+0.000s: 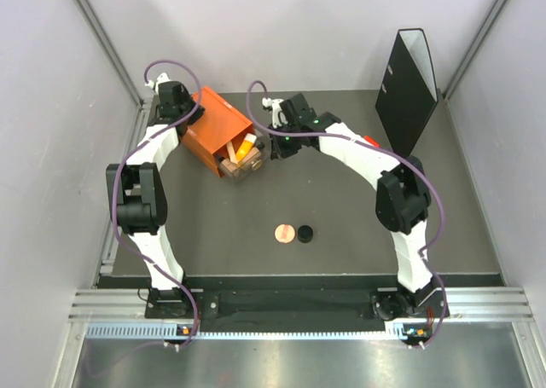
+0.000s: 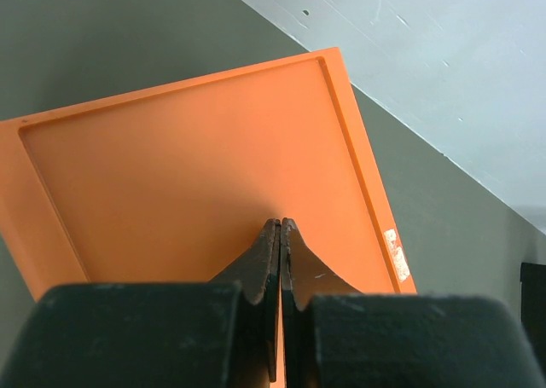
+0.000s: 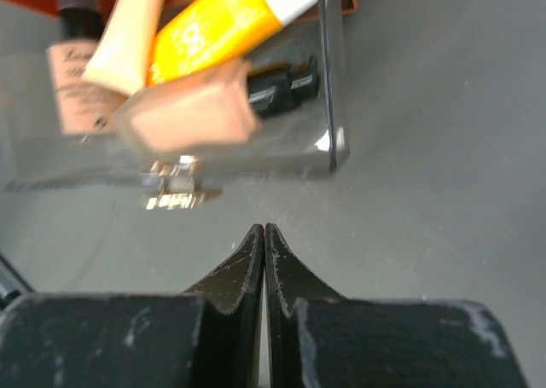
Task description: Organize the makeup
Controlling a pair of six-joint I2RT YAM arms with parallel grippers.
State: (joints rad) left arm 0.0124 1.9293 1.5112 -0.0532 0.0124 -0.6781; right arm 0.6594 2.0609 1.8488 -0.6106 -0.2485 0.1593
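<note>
Right wrist: the right tool (image 3: 263,228) is pinched closed before the drawer (image 3: 290,153). Any nudge should go squarely while the closed left tool (image 2: 280,223) steadies the box (image 2: 196,166).

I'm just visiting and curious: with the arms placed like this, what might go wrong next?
The right tool, shut, sits just before the clear drawer; a push could spill its heaped orange tube and bottles. The pink disc and black disc lie far from it and might get left out. The left tool, shut over the orange box, may shove it.
</note>
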